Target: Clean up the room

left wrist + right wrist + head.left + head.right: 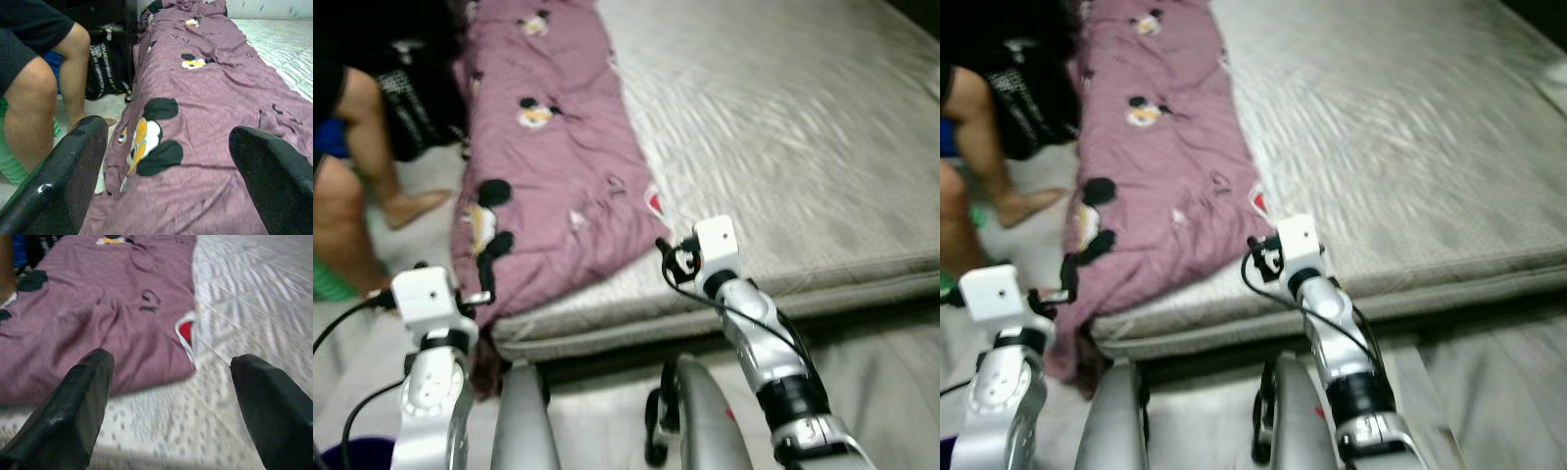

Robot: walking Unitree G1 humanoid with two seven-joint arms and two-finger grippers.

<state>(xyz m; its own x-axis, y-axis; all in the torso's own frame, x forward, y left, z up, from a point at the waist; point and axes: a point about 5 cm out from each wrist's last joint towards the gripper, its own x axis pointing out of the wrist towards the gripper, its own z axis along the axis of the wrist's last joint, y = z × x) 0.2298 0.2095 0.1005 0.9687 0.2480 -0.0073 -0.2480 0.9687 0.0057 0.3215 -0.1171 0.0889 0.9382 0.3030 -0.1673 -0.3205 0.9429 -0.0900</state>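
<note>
Grey and wide, the bed [783,127] takes up most of the room ahead of both grippers, with its front edge just past the right gripper [171,406]. On the bed's left side lies a long purple blanket [553,147] with cartoon mouse pictures on it. It runs away from the grippers toward the far end of the bed, and its near corner hangs over the bed's edge, close in front of the left gripper [166,181].

Off to the left of the left gripper, a person's bare legs [44,98] stand on the floor beside the bed. Behind the legs sits a black bag [105,66] with white letters, near the blanket's side.

The left gripper has its two black fingers [63,181] spread wide apart, with nothing between them. It points at the blanket, right at a big mouse picture.

The right gripper also has its fingers [73,406] spread wide and holds nothing. It points at the bed just beside the blanket's right edge, where a small red patch [185,330] shows.
</note>
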